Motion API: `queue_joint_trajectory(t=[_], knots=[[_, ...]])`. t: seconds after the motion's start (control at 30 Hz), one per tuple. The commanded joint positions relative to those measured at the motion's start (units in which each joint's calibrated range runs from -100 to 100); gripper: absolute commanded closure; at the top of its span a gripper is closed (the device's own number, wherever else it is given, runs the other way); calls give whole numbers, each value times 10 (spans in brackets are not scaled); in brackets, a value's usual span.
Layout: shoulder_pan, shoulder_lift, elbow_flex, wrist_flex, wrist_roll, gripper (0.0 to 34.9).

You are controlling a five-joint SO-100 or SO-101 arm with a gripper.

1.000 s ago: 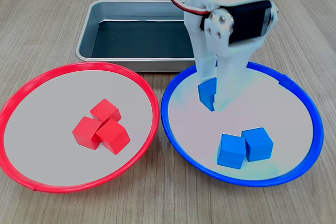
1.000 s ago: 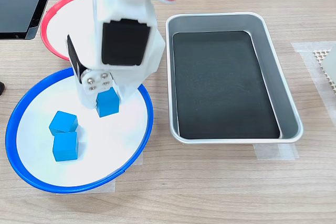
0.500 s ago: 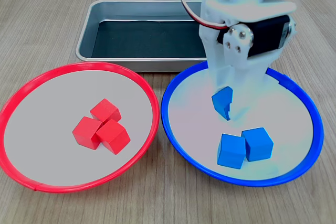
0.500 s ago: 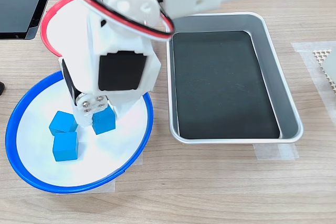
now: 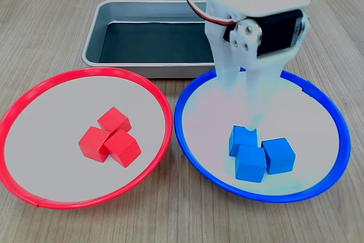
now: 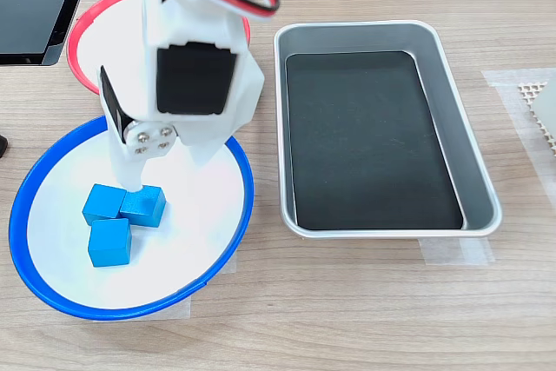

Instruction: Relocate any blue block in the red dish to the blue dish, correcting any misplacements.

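Observation:
The red dish (image 5: 166, 112) lies on the first exterior view's left and holds three red cubes (image 5: 110, 137) and no blue one. In the second exterior view only part of the red dish (image 6: 80, 30) shows behind the arm. The blue dish (image 5: 183, 140) (image 6: 26, 187) holds three blue cubes in a tight cluster. The blue block (image 5: 243, 139) (image 6: 143, 206) nearest the arm rests on the dish floor, touching the other two (image 5: 251, 163) (image 5: 278, 155). My gripper (image 5: 240, 105) (image 6: 162, 171) hangs just above it, open, with nothing between its fingers.
A rectangular metal tray (image 5: 92, 41) (image 6: 281, 128) with a dark bottom stands behind the dishes in the first exterior view, right of them in the second. A dark flat object (image 6: 35, 2) sits at the second exterior view's top left; a mesh pad (image 6: 539, 97) at its right edge.
The gripper came down over the blue dish with the blue block, opened and let it go; the block now rests against the other two blue cubes.

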Motion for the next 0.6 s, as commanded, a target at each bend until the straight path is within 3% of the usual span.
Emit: queue_joint_trajectory(t=[0.0, 0.1, 0.23, 0.4, 0.57], knots=[[22, -128, 90, -34, 21, 248], [41, -237, 214, -110, 37, 276], [64, -380, 392, -225, 40, 346], [96, -548, 620, -375, 9, 346], [102, -695, 798, -433, -24, 346]])
